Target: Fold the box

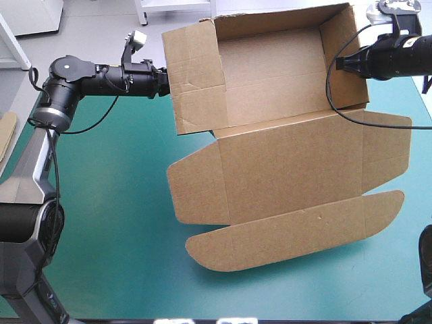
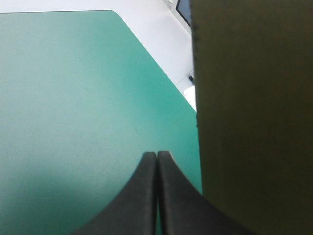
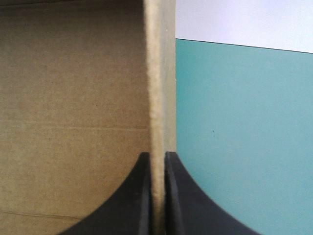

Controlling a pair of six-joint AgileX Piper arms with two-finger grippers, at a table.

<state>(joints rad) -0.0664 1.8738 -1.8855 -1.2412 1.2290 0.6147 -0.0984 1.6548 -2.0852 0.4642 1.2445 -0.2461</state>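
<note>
Box (image 1: 283, 155): brown, held raised toward the far right of the teal-green cover (image 1: 115, 202). Its far half is raised into an open tray with the back wall and both side walls up. The near half, the lid, slopes up off the cover, with its long rounded flap (image 1: 297, 229) nearest the table's near edge and a short flap at each end.

My left gripper (image 1: 164, 79): comes in level from the left and sits at the outer face of the tray's left wall (image 1: 192, 74). From the left wrist, my gripper (image 2: 156, 155) has both black fingers pressed together in one pointed arch, with nothing between them. The board (image 2: 254, 122) stands just beside one finger, which covers part of the board. I cannot tell whether finger and board touch. The cover (image 2: 73, 98) stretches out ahead.

My right gripper (image 1: 339, 65): reaches in from the right to the top edge of the tray's right wall (image 1: 344, 54). From the right wrist, my gripper (image 3: 157, 155) is clamped on that wall, with the board's pale cut edge running straight up between the two fingers. The tray's inside (image 3: 73, 98) lies to one side of the wall and the cover (image 3: 244, 122) to the other.

More board (image 1: 7, 131): a pale brown edge at the table's left edge, well apart from the box.
</note>
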